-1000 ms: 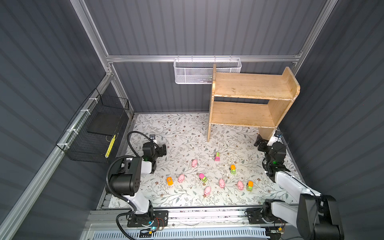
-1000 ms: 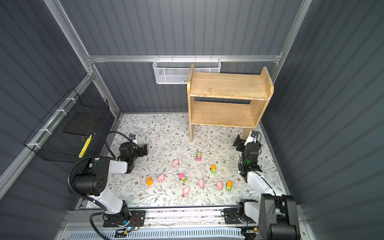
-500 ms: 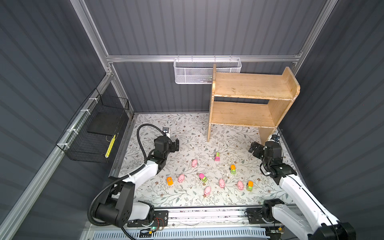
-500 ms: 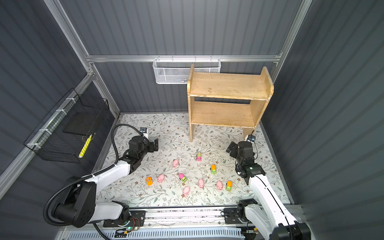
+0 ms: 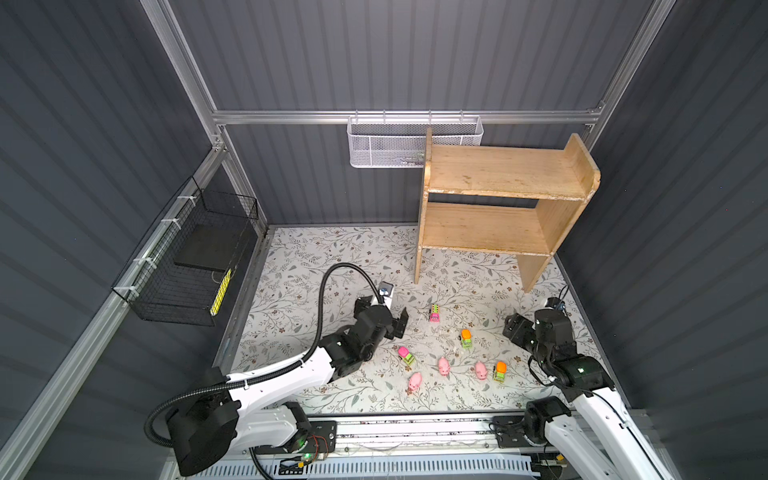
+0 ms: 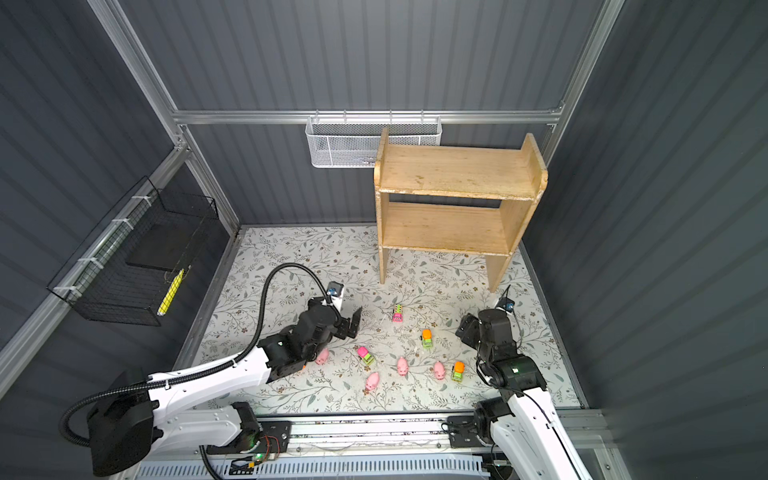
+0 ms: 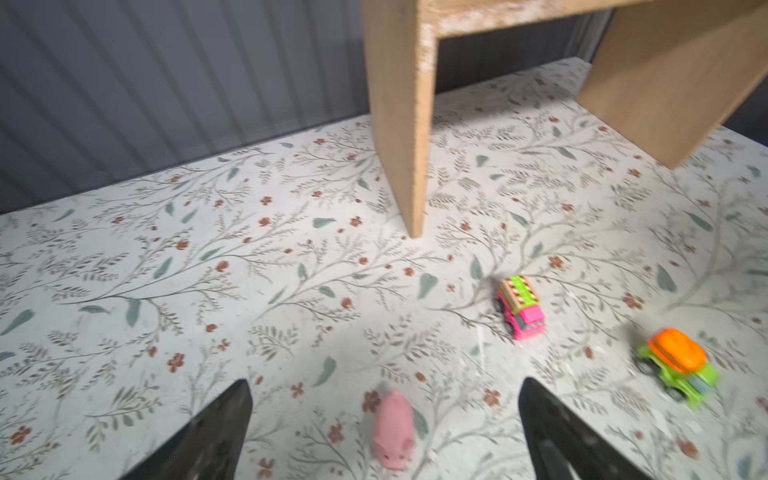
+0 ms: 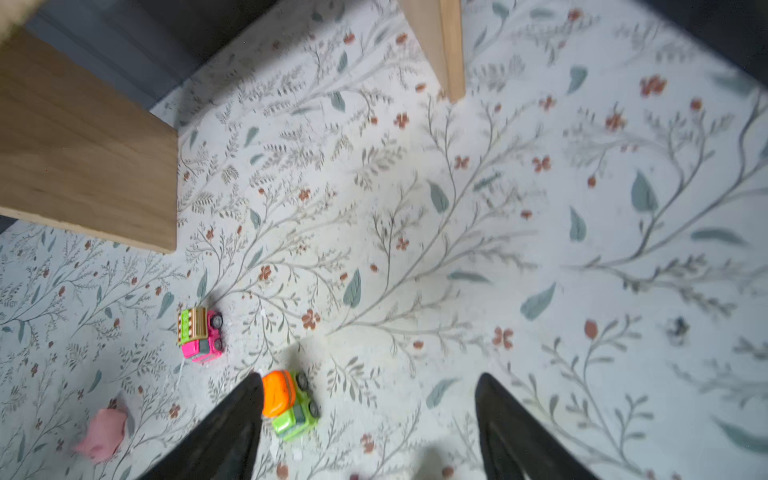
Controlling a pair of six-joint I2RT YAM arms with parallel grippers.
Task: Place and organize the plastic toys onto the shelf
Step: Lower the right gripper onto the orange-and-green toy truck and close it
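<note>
Both arms have just swung out from the sides of the counter [image 5: 316, 266] toward the toys [image 5: 444, 367]; a moment ago they were tucked back, and now each one leans over them. The left claw [image 7: 385, 382] has come the farthest, from the left edge to the middle; it is wide and has nothing in it. In the left wrist view a pink pig [image 7: 394, 430] lies on the counter between its two fingers [image 7: 216, 432], not touched yet; in both top views that pig is hidden under the arm.

The right claw [image 8: 370, 376] is apart too and holds nothing; an orange and green car [image 8: 286, 401] sits just beside one finger, at the edge of the gap, so I think the claw must slide over a bit before it can pinch. A pink and green truck [image 5: 434, 312] waits a little farther back, between the two arms.

The shelf [image 5: 490, 226] stands at the far right, and both its boards are bare; every toy I can see is on the counter, near the front; so the job has only begun. The cars have wheels, so a bump could roll them away.
</note>
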